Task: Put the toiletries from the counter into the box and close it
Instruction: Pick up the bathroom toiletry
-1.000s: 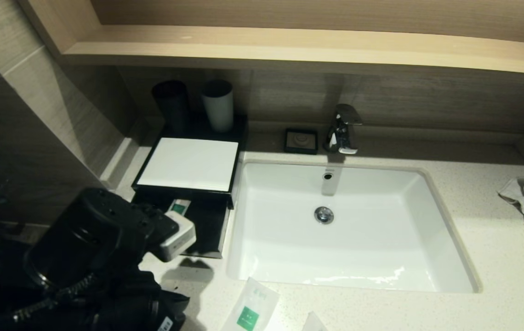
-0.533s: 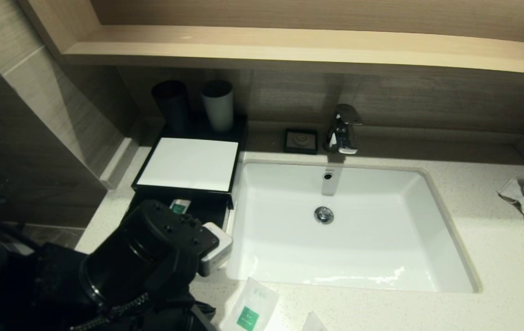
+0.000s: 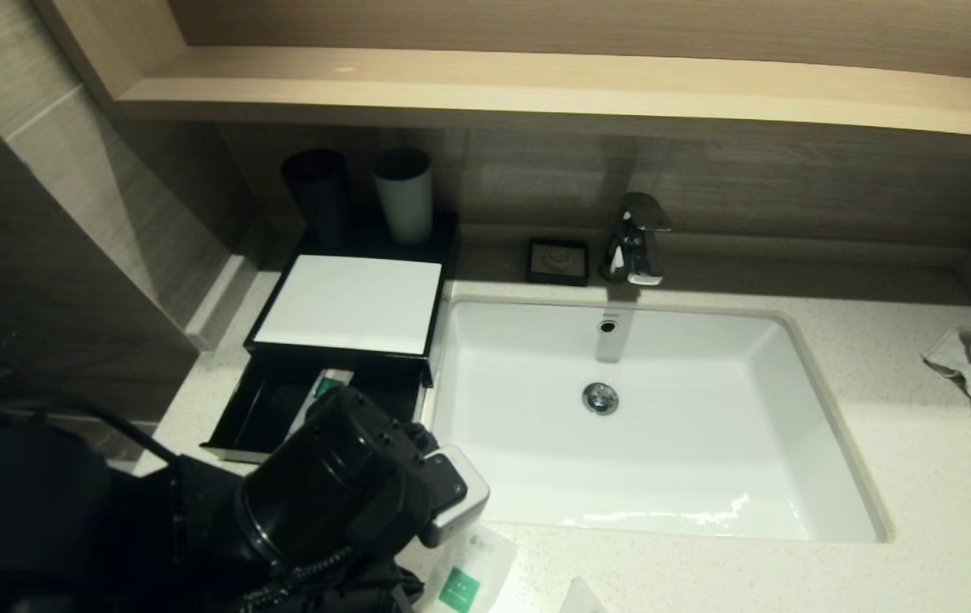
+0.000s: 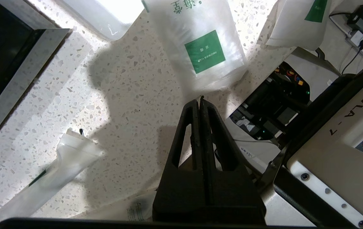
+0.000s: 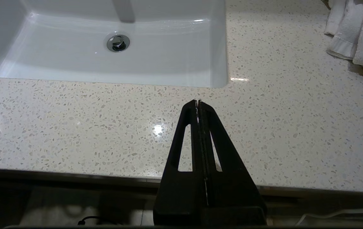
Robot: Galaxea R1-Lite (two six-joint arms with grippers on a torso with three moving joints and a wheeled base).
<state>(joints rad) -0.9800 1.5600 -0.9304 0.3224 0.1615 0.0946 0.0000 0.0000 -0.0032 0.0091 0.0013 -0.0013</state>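
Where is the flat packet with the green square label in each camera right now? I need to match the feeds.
Head view: the flat packet lies at the bottom edge, on the counter in front of the basin's near left corner, beside the left arm.
Left wrist view: the packet sits just beyond the shut left tool.
Right wrist view: not identifiable.
Shared landmark: the white basin.

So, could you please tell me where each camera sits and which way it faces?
Head view: high, looking down at the white rectangular basin and open black box; left arm shows.
Left wrist view: behind the shut left gripper, facing the green-labelled translucent packet.
Right wrist view: behind the shut right gripper, over the speckled stone counter.
Head and right wrist views share the basin.
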